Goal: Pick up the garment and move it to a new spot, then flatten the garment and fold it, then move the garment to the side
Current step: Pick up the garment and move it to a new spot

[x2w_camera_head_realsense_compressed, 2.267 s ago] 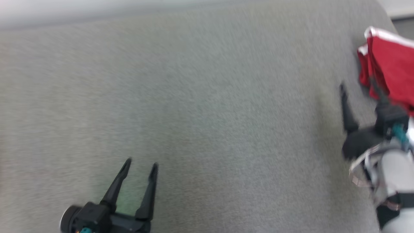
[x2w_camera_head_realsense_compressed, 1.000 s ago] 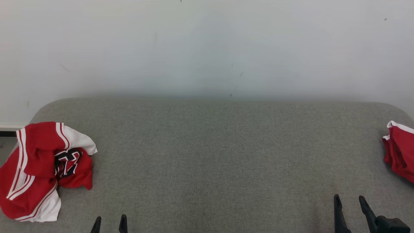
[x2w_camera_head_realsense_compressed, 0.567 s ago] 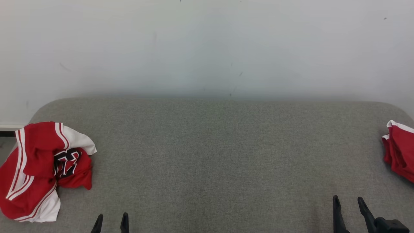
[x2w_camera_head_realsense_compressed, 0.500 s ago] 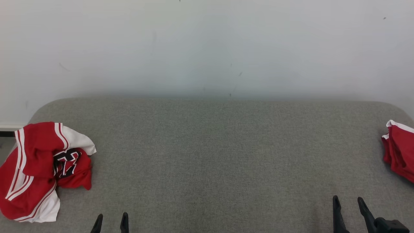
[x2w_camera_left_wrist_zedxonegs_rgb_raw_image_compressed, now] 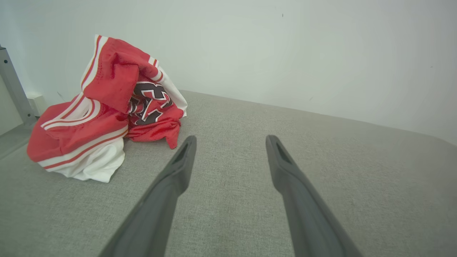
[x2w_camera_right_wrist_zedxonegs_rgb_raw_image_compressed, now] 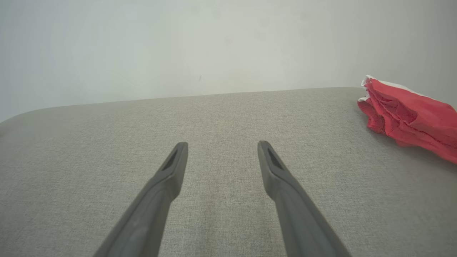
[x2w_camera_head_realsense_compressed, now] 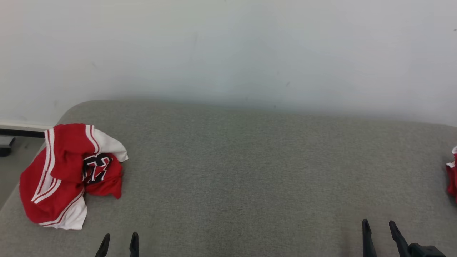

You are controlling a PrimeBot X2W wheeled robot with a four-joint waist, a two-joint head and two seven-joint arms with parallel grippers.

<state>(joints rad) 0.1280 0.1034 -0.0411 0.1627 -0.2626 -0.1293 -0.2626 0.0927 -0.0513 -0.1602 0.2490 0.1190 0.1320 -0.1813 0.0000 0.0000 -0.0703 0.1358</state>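
A crumpled red garment (x2w_camera_head_realsense_compressed: 68, 175) with white stripes and a black number lies bunched at the left end of the grey padded surface (x2w_camera_head_realsense_compressed: 242, 171). In the left wrist view the garment (x2w_camera_left_wrist_zedxonegs_rgb_raw_image_compressed: 107, 110) sits up and to the left of the fingers. My left gripper (x2w_camera_head_realsense_compressed: 119, 239) is open at the bottom edge, right of the garment and apart from it, with nothing between its fingers (x2w_camera_left_wrist_zedxonegs_rgb_raw_image_compressed: 171, 178). My right gripper (x2w_camera_head_realsense_compressed: 377, 226) stands open at the lower right over bare fabric. A second red garment (x2w_camera_right_wrist_zedxonegs_rgb_raw_image_compressed: 410, 117) lies at the right edge, beyond the right gripper.
A white wall (x2w_camera_head_realsense_compressed: 228, 50) rises behind the padded surface. Past the surface's left end I see floor and a dark baseboard strip (x2w_camera_head_realsense_compressed: 19, 132). A grey metal post (x2w_camera_left_wrist_zedxonegs_rgb_raw_image_compressed: 12, 89) stands at the far left in the left wrist view.
The whole head view has shifted to the right, so the camera turned left. Both grippers stay open near the bottom edge. Neither garment has moved on the surface.
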